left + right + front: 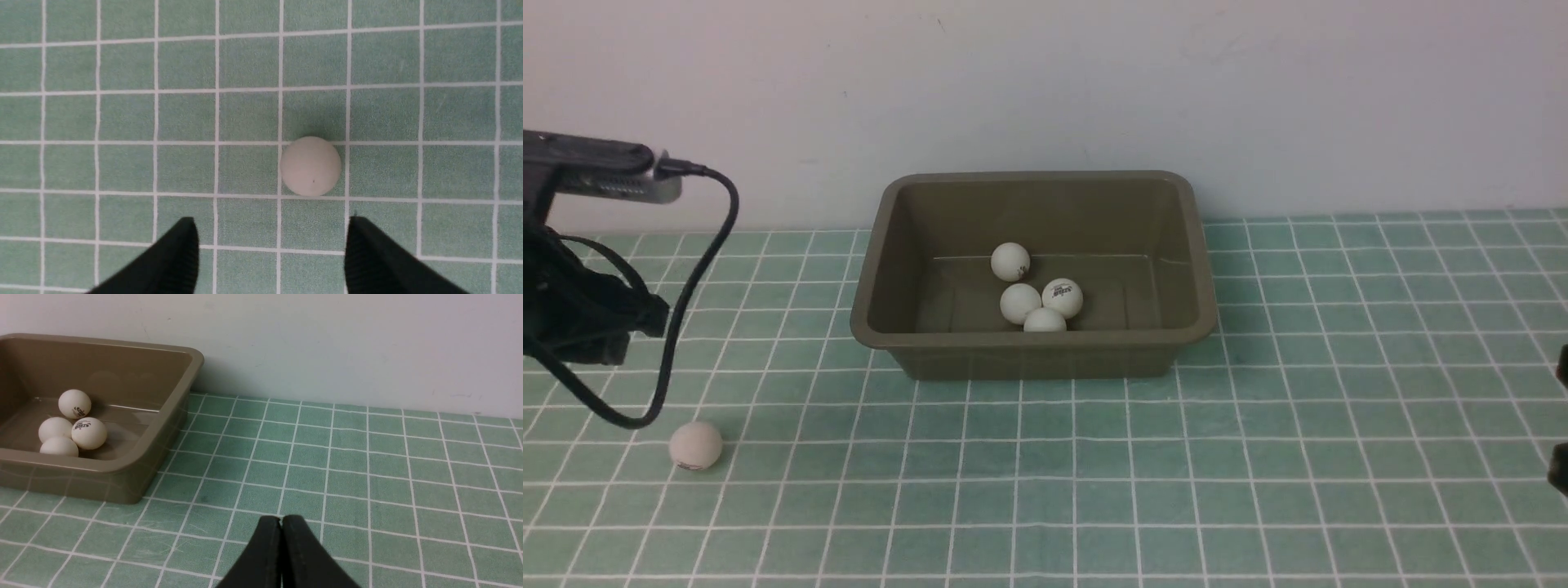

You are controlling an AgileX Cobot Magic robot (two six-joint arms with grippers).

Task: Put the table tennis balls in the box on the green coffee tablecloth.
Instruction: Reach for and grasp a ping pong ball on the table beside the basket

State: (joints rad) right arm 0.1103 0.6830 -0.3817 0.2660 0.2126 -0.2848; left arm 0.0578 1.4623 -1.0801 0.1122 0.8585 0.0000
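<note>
One ball (pixel 310 165), just ahead of left end effector (pixel 271 222), apart from it, jaws spread wide

L arm (pixel 580 314): far left edge of front view, only partly in frame; dark wrist block, raised off the surface.
L wrist cam (pixel 596 167): flat dark-grey housing on top of the wrist, roughly level.
L wrist: pitched so the gripper points straight down.
L gripper (pixel 271 222): jaws spread wide, empty.
L fingers (pixel 175 257): two black tapered tips, ribbed inner faces.
R arm (pixel 1560 474): barely in frame, small dark bits low at right edge of front view.
R wrist: aimed fwd, tilted slightly down.
R gripper (pixel 281 520): closed, empty.
R fingers (pixel 265 555): black, pressed flat together, only a thin seam btwn them.
</note>
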